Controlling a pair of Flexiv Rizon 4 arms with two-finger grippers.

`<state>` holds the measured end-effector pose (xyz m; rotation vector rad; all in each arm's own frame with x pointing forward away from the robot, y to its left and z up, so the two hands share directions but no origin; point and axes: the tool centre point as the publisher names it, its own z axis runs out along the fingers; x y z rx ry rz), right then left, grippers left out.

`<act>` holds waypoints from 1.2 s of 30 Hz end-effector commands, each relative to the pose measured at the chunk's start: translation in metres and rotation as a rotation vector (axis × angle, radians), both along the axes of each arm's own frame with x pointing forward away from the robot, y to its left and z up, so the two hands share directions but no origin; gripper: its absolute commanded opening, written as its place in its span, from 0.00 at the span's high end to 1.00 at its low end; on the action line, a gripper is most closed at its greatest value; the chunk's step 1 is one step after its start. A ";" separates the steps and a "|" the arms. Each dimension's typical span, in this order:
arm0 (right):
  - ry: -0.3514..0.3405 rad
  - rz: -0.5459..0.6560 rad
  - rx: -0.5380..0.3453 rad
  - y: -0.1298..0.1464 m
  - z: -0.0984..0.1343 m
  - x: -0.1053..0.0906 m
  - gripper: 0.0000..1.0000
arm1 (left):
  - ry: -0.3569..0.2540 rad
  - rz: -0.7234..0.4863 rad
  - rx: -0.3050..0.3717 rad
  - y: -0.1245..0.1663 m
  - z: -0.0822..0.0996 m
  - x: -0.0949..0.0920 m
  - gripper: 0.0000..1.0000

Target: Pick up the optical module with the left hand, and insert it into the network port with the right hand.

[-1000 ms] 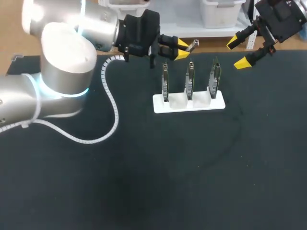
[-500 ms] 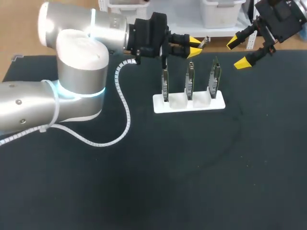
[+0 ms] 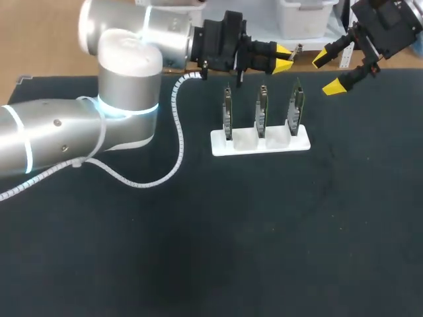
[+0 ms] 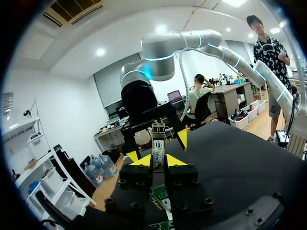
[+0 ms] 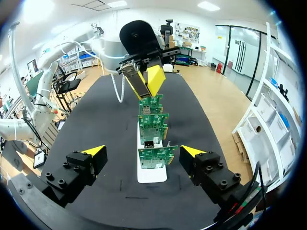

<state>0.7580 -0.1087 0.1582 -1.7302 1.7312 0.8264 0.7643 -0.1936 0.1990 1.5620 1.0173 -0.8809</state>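
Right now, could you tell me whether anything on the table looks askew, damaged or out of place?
Nothing stands out. The three circuit boards stand upright in a row in the white holder, the left gripper holds the module straight, and the right gripper is open, apart from both.

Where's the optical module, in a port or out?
Out. The left gripper is shut on the optical module, holding it in the air, clear of the upright boards. The right gripper is open, empty.
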 end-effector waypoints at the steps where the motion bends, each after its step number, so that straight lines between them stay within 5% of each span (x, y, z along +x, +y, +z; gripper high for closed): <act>1: -0.003 -0.003 -0.001 0.000 0.000 -0.002 0.00 | 0.002 -0.017 0.003 -0.001 -0.001 0.004 1.00; 12: -0.003 -0.003 -0.001 0.000 0.000 -0.002 0.00 | 0.002 -0.017 0.003 -0.001 -0.001 0.004 1.00; 19: -0.003 -0.003 -0.001 0.000 0.000 -0.002 0.00 | 0.067 -0.021 -0.034 -0.011 -0.005 0.003 1.00; 36: -0.003 -0.003 -0.001 0.000 0.000 -0.002 0.00 | 0.109 -0.063 -0.087 -0.020 0.009 -0.008 1.00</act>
